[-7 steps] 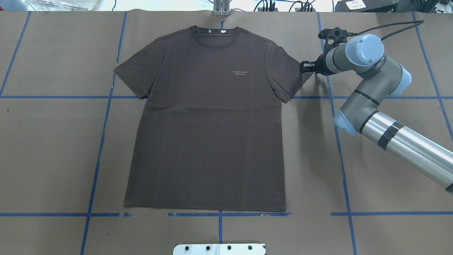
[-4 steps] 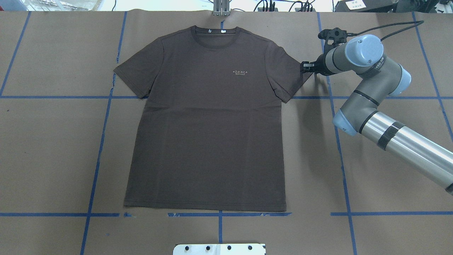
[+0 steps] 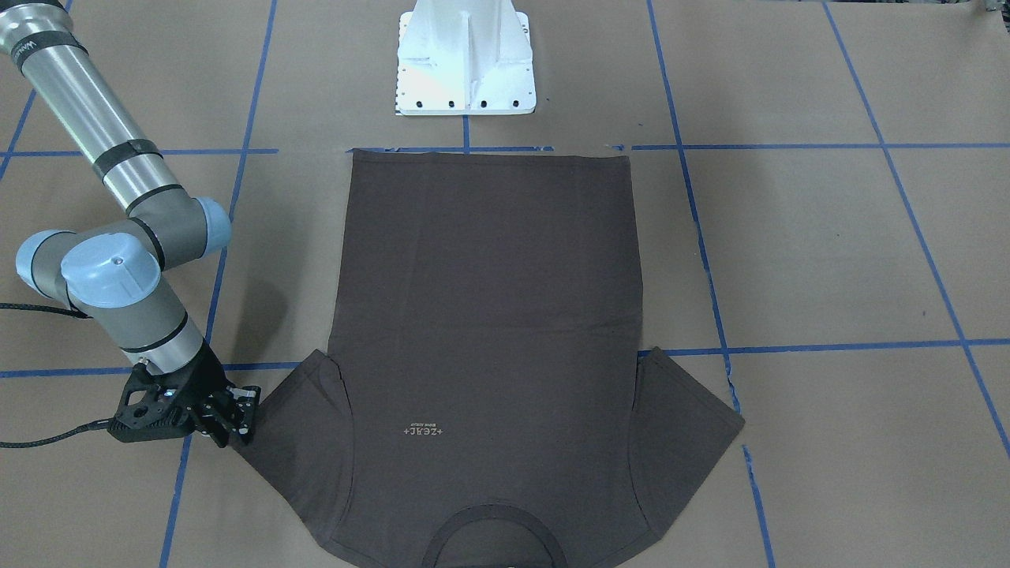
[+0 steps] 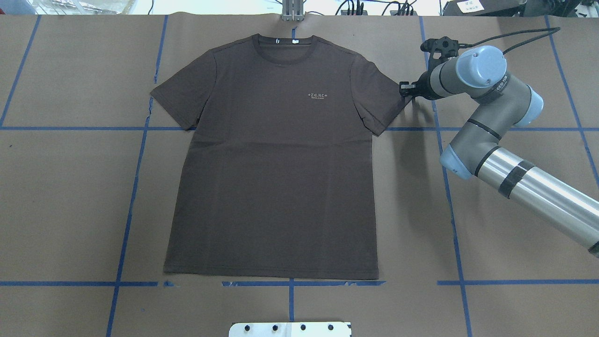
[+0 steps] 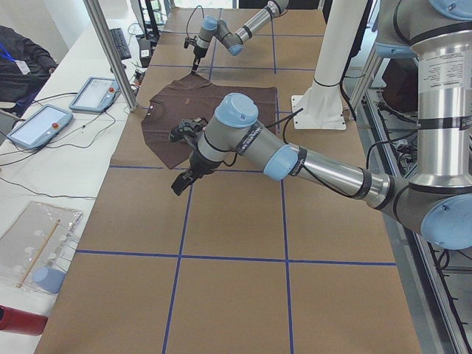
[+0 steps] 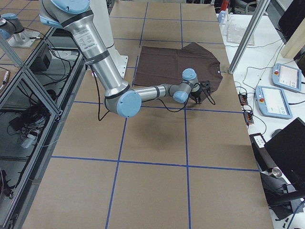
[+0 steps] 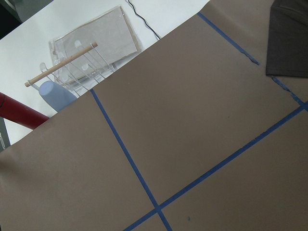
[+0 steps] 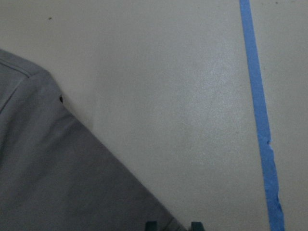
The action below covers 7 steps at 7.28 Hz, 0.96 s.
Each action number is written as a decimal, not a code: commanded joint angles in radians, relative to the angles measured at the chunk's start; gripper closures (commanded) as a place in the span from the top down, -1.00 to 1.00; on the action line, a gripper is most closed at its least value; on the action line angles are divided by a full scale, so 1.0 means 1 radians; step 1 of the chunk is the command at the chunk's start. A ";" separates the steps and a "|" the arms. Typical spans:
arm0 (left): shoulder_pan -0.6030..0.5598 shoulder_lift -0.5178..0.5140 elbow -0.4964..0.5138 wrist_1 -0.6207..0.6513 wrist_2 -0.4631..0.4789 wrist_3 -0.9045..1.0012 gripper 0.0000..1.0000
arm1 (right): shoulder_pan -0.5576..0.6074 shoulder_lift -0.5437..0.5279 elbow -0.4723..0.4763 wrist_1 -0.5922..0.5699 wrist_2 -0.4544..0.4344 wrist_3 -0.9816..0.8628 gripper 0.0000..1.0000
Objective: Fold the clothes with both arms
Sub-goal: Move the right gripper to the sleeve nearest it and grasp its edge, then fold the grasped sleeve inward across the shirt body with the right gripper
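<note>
The dark brown-grey T-shirt (image 4: pixel 276 164) lies flat and face up on the brown paper, collar at the far edge, pale logo showing. My right gripper (image 4: pixel 405 89) sits low at the tip of the shirt's left sleeve (image 3: pixel 268 426). In the right wrist view its two fingertips (image 8: pixel 151 225) stand apart, open, with the sleeve's hem (image 8: pixel 57 183) running in between them. My left gripper (image 5: pixel 181 181) shows only in the exterior left view, hovering over bare paper off the shirt's right sleeve; I cannot tell its state. The left wrist view catches only a corner of the shirt (image 7: pixel 291 43).
The white pedestal (image 3: pixel 465 59) stands just in front of the shirt's hem. Blue tape lines (image 4: pixel 131 201) grid the paper. Off the table's far edge lie a clear plastic tray with a wooden dowel (image 7: pixel 86 48), a red cylinder (image 7: pixel 19 113) and tablets (image 5: pixel 37 125).
My right gripper has closed further at the sleeve tip. The shirt lies as before.
</note>
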 commanded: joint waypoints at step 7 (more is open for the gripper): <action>0.000 0.001 0.005 0.000 0.000 -0.003 1.00 | -0.108 0.249 0.081 -0.338 -0.164 0.268 -1.00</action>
